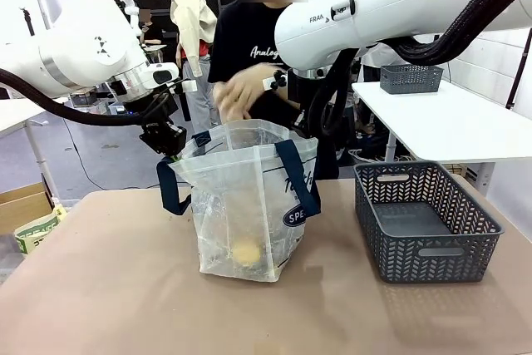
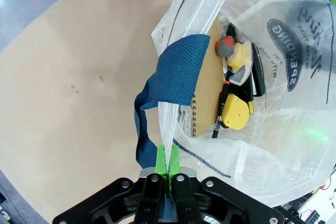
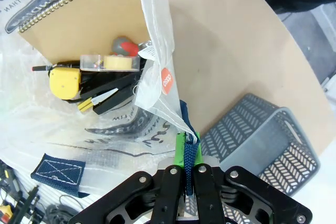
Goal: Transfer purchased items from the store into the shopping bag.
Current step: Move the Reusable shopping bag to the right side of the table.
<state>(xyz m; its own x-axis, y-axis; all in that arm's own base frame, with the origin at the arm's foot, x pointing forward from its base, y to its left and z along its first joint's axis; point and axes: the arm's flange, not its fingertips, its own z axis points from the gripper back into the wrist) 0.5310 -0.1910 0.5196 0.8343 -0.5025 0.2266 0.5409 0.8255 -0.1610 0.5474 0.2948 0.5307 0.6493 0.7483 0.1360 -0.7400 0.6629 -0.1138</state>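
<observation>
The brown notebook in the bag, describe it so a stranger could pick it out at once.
On the table, left of the grey lattice basket, stands a clear plastic bag with navy handles. Inside, beside a heap of small yellow and black goods, is the notebook. It alone is large and flat, plain brown with a wire spiral along one edge.

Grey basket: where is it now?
Front view: the grey basket stands on the table at the robot's right side, just right of the shopping bag and apart from it.
</observation>
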